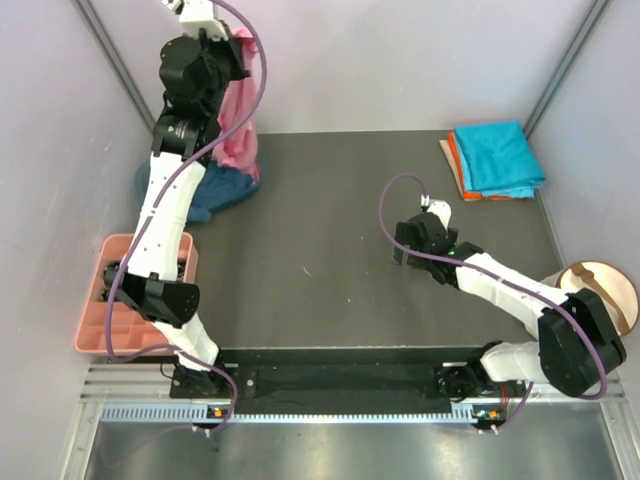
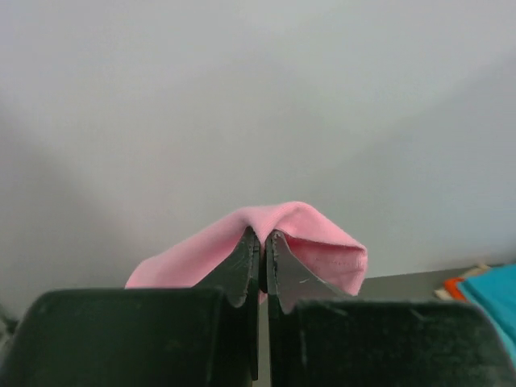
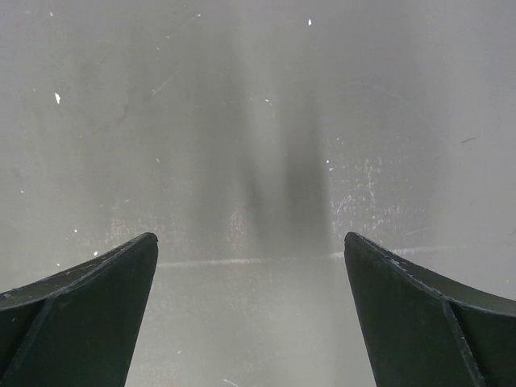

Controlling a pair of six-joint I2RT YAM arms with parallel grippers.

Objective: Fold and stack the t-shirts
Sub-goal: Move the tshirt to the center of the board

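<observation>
At the table's (image 1: 320, 290) far left, you have the pink shirt (image 1: 240, 130) hanging lifted, pinched in the clenched left gripper (image 2: 263, 242), above the crumpled navy shirt (image 1: 215, 192). At its far right corner, the turquoise shirt (image 1: 497, 157) lies folded on the orange and beige shirts: three look done, two left. Your right gripper (image 3: 250, 238) hovers spread and empty over the table's middle.

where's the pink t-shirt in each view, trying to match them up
top external: upper left, the pink t-shirt hangs above the navy t-shirt.
left wrist: centre, pinched in the shut left gripper.
right wrist: not in it; only bare table under the open right gripper.
shared landmark: the turquoise t-shirt, far right in top external, bottom right edge in left wrist.
</observation>
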